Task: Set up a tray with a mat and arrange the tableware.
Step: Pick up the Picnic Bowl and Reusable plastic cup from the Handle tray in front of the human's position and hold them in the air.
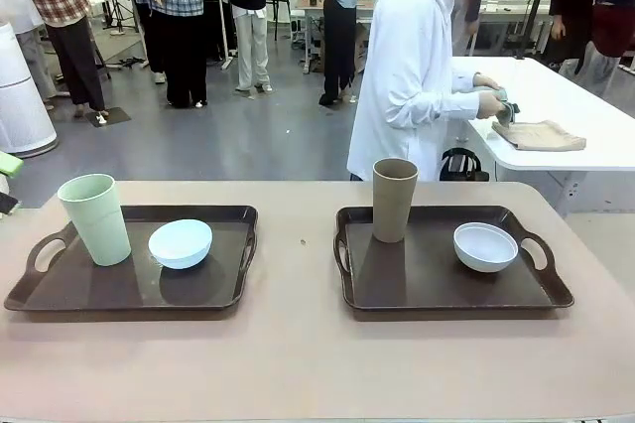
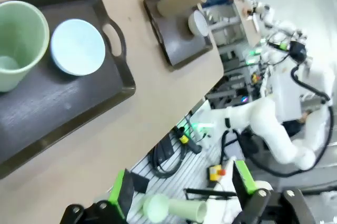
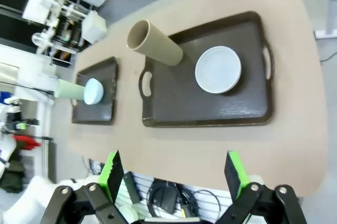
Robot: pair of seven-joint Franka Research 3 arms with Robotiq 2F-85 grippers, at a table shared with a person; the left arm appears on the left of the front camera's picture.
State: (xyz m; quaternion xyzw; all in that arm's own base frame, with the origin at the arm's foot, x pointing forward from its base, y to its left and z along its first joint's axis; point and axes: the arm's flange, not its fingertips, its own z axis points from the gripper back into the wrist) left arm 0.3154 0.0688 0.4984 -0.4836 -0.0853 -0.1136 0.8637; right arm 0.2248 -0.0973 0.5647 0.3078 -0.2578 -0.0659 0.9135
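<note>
two dark brown handled trays lie side by side on the beige desk (image 1: 298,344), apart from each other. on the left tray (image 1: 40,294) a pale green cup (image 1: 95,217) stands upright near the left handle, with a light blue bowl (image 1: 181,242) just beside it toward the middle of the desk. on the right tray (image 1: 437,289) a brown cup (image 1: 394,199) stands upright at the far left corner, and a white bowl (image 1: 485,246) sits apart from it near the right handle. all four pieces are plain and matte, and each bowl sits mouth up.

the left fingers (image 2: 122,196) stand wide with nothing between them, hanging above the desk's near edge beside the left tray. the right fingers (image 3: 111,171) are also spread wide and hold nothing, high above the near edge of the desk with the right tray ahead of them.

beyond the desk a person in a white coat (image 1: 407,75) is turned to a separate white table (image 1: 595,145), both hands (image 1: 488,100) on a small greyish item i cannot make out, just beside a folded beige cloth (image 1: 539,134) lying on that table.
</note>
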